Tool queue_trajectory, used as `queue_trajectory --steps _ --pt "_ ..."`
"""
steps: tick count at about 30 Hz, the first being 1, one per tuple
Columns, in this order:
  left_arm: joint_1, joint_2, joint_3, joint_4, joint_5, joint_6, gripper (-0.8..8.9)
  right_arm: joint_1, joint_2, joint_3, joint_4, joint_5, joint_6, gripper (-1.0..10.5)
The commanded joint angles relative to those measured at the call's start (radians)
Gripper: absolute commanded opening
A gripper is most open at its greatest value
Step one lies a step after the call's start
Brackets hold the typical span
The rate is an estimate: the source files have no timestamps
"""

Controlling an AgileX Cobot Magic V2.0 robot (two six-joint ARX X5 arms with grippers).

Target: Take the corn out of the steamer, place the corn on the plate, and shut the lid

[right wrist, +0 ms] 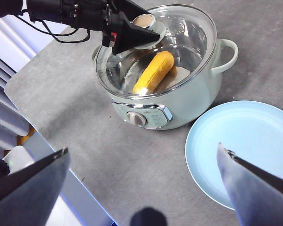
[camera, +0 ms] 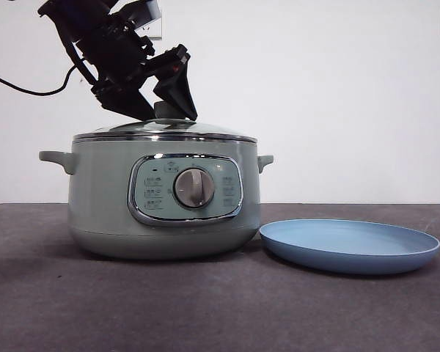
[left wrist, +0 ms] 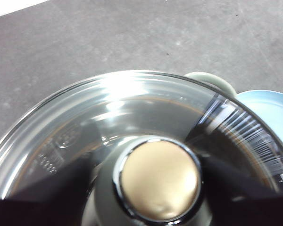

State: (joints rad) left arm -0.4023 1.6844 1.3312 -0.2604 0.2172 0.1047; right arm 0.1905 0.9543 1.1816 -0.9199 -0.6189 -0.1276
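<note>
The short yellow-orange corn cob (right wrist: pixel 153 72) is seen lying flat inside the pale sage-green steamer pot (camera: pixel 165 194), its long axis slanted toward the side handle (glass lid (right wrist: pixel 165 42) still on). The left end effector (camera: pixel 165 103) is closing on the lid knob (left wrist: pixel 160 179). The right end effector (right wrist: pixel 146 183) is held wide apart above the grey tabletop (right wrist: pixel 108 150), near the light-blue round plate (right wrist: pixel 240 146).

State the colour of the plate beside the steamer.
Light blue, matte. The plate shows best in the right wrist view, lying empty beside the steamer.

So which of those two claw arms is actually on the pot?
The left gripper: its jaws straddle the knob of the lid on the steamer. The right gripper hangs open, high above the table.
</note>
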Motion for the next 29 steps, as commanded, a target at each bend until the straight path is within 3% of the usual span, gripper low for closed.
queue_trajectory --steps 1,22,29 --pt "-0.003 0.008 0.0 -0.005 -0.002 0.0 -0.09 0.002 0.002 0.002 0.005 0.001 0.0 6.8" --pt "-0.002 -0.136 0.045 -0.023 0.0 0.0 -0.09 0.001 0.002 0.002 0.005 0.047 0.008 6.8" --pt "-0.001 -0.271 0.118 -0.161 0.0 0.001 -0.09 0.002 0.014 0.002 0.028 0.048 0.056 6.8"
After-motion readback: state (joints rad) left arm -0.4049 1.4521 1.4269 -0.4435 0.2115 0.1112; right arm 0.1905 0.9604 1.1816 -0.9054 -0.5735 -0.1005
